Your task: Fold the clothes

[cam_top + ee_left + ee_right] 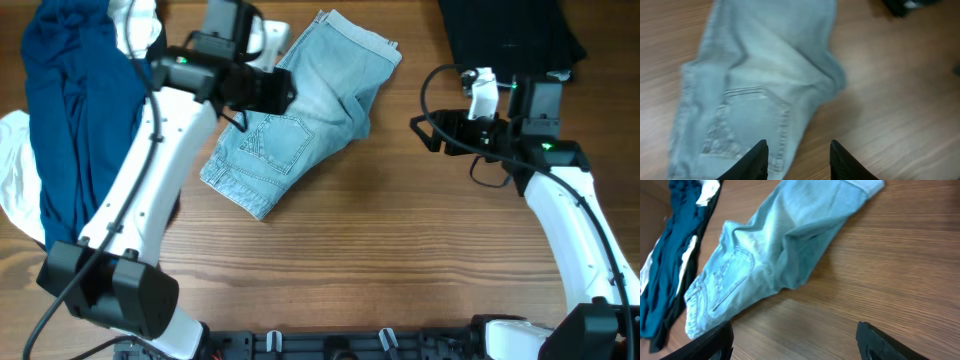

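Pale-blue denim shorts [300, 110] lie folded lengthwise on the wooden table, back pocket up, cuffed hem at the far end. They also show in the left wrist view [760, 85] and the right wrist view [770, 255]. My left gripper [797, 157] is open and empty, hovering over the shorts near the pocket. My right gripper [795, 340] is open and empty over bare wood, to the right of the shorts and apart from them.
A navy garment [65, 110] over a white one [15, 180] lies at the table's left side. A black garment [510, 35] lies at the back right. Bare wood [380, 260] fills the front half of the table.
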`<state>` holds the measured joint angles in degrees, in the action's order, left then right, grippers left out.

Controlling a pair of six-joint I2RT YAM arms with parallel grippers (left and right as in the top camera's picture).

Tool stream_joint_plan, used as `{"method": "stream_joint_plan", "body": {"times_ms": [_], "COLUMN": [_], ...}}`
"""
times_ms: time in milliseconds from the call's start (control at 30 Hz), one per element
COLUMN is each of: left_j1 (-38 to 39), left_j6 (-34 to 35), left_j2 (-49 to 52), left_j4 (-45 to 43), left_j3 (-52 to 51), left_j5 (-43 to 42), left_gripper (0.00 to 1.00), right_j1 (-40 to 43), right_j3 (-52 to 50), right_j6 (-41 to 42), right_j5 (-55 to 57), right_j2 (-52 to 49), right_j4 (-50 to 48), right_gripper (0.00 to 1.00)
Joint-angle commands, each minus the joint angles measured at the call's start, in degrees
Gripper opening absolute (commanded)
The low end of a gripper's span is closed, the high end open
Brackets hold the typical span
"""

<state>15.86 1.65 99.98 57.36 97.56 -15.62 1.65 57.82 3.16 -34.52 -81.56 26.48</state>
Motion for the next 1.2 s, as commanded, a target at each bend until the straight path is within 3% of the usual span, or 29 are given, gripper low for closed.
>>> {"method": "stream_joint_plan", "body": {"times_ms": [0,133,200,667,967,1167], "left_j1": [-7.7,-12.5,-13.5,-16.9,-18.5,-18.5], "left_j6": [6.8,8.0,7.6,6.2,6.3,6.3], "left_j2": [0.7,1.8,2.7,7.6,8.0,9.5], "left_j4": [2.8,8.8,10.9,10.7,0.5,-3.4], "left_j3": [0.7,0.1,-1.5,-17.2,-23.8,-25.5], "left_j5": [3.0,2.8,2.8,8.7,8.7,8.6], "left_gripper": [0.43,0.59,0.62,0.69,0.70,0.63], "right_j1": [-4.4,-7.3,-7.3,-7.3,-7.3,-7.3], "right_j3": [1.3,1.3,1.3,1.3,1.3,1.3], "right_j6": [-0.1,0.1,0.1,-0.1,-0.1,0.0], "right_j5": [1.5,4.6,4.6,6.7,6.7,7.6], "right_j2": [-0.6,-0.6,-0.6,-0.6,-0.6,-0.6], "right_j4": [-1.1,-2.5,-2.8,-2.1,-2.0,-2.4], "right_gripper": [0.79,0.82,0.83,0.84,0.84,0.84]}}
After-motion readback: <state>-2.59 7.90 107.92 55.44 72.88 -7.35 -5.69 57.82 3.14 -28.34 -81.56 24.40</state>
